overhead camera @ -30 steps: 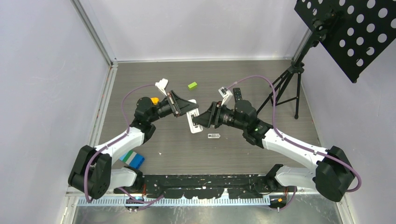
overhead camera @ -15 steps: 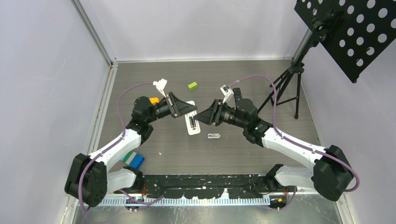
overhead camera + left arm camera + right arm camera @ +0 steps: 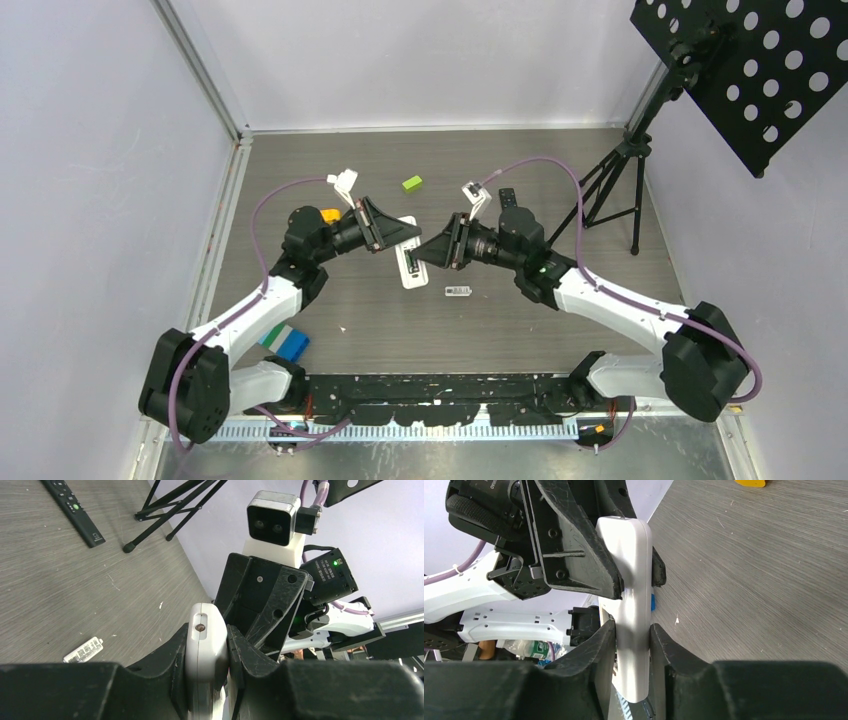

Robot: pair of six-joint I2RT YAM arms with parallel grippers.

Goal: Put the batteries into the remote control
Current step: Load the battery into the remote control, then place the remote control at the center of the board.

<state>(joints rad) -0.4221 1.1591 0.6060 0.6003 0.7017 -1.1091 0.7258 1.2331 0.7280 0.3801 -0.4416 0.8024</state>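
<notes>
A white remote control (image 3: 409,264) is held above the table between both arms. My left gripper (image 3: 398,236) is shut on its far end, seen edge-on with a small screw in the left wrist view (image 3: 202,625). My right gripper (image 3: 631,630) is shut on the near end of that remote control (image 3: 631,565), with the pads pressing both flat sides. The remote's upper face has a dark open slot; I cannot tell what lies in it. No batteries show on their own in any view.
A black remote (image 3: 508,203) lies at the back right beside a tripod (image 3: 610,185). A small white labelled piece (image 3: 458,291) lies below the held remote. A green block (image 3: 412,183), an orange item (image 3: 331,215) and a blue-green box (image 3: 284,340) lie around.
My right gripper has moved a little left and its jaws have narrowed onto the white remote's near end. The left arm shifted slightly, still holding the remote.
</notes>
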